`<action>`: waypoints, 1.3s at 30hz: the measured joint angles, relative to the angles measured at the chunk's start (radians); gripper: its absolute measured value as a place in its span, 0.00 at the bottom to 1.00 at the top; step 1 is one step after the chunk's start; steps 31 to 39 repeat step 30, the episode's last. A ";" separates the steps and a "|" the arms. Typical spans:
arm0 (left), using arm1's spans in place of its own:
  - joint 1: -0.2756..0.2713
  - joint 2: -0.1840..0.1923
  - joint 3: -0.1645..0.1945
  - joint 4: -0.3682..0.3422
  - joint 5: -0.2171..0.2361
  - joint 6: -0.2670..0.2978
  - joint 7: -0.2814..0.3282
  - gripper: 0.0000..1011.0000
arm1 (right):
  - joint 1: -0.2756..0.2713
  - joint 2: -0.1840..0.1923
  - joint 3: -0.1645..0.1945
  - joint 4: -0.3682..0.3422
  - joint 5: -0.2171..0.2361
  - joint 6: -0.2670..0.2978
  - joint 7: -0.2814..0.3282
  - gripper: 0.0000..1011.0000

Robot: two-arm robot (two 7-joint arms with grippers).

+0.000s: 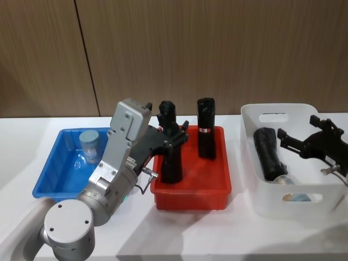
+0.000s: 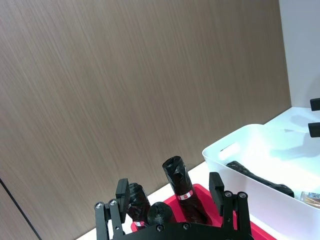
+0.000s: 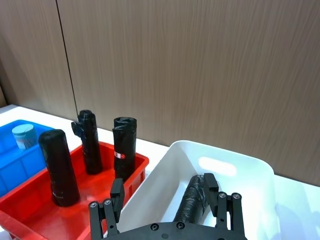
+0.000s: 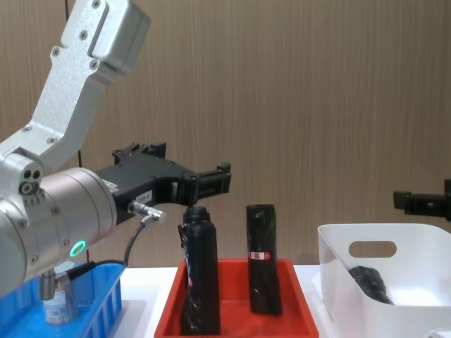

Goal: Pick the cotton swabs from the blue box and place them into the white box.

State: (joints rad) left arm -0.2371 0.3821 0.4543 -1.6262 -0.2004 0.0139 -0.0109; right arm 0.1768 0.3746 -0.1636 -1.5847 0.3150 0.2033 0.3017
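Blue box point(image 1: 54, 163) sits at the table's left end; one jar of cotton swabs point(image 1: 89, 147) stands upright in its far part, long axis vertical, pale lid on top. Same jar seen in the right wrist view point(image 3: 23, 136) and low in the chest view point(image 4: 60, 301), behind the slotted wall of the blue box point(image 4: 99, 310).

Red tray point(image 1: 190, 190) in the middle, between the two boxes. Three black bottles upright in it; tallest-looking pair in the chest view stand side by side point(image 4: 201, 282), point(image 4: 262, 260).

White box point(image 1: 288, 201) at the right end. Inside: a black bottle point(image 1: 269, 152) lying on its side, long axis running from the far wall toward the robot. Near the front wall, a second swab jar point(image 1: 296, 197) lies low in the box, pale lid visible; its axis cannot be made out.

Left gripper point(image 1: 176, 133) hangs above the red tray, over the bottles, fingers spread wide, nothing between them; the left wrist view shows the same gap point(image 2: 170, 197).

Right gripper point(image 1: 296, 142) hovers over the white box, fingers apart and empty, confirmed by the right wrist view point(image 3: 165, 200).
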 joint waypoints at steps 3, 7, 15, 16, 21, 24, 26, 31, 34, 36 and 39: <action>0.000 0.000 0.000 0.000 0.000 0.000 0.000 0.99 | -0.021 -0.004 -0.007 -0.020 -0.004 -0.018 -0.026 0.99; 0.000 0.000 0.000 0.000 0.000 0.000 0.000 0.99 | -0.063 -0.012 -0.021 -0.060 -0.009 -0.055 -0.078 0.99; 0.000 0.000 0.000 0.000 0.000 0.000 0.000 0.99 | -0.134 -0.026 -0.044 -0.129 -0.020 -0.119 -0.165 0.99; 0.000 0.000 0.000 0.000 0.000 0.000 0.000 0.99 | -0.147 -0.029 -0.048 -0.140 -0.021 -0.130 -0.181 0.99; 0.000 0.000 0.000 0.000 0.000 0.000 0.000 0.99 | -0.175 -0.034 -0.058 -0.168 -0.025 -0.156 -0.216 0.99; 0.000 0.000 0.000 0.000 0.000 0.000 0.000 0.99 | -0.186 -0.036 -0.062 -0.177 -0.027 -0.165 -0.229 0.99; 0.000 0.000 0.000 0.000 0.000 0.000 0.000 0.99 | -0.189 -0.037 -0.062 -0.180 -0.028 -0.168 -0.232 0.99; 0.000 0.000 0.000 0.000 0.000 0.000 0.000 0.99 | -0.191 -0.037 -0.063 -0.182 -0.028 -0.169 -0.235 0.99; 0.000 0.000 0.000 0.000 0.000 0.000 0.000 0.99 | -0.191 -0.037 -0.063 -0.182 -0.028 -0.169 -0.235 0.99; 0.000 0.000 0.000 0.000 0.000 0.000 0.000 0.99 | -0.191 -0.037 -0.063 -0.182 -0.028 -0.169 -0.235 0.99; 0.000 0.000 0.000 0.000 0.000 0.000 0.000 0.99 | -0.191 -0.037 -0.063 -0.182 -0.028 -0.169 -0.235 0.99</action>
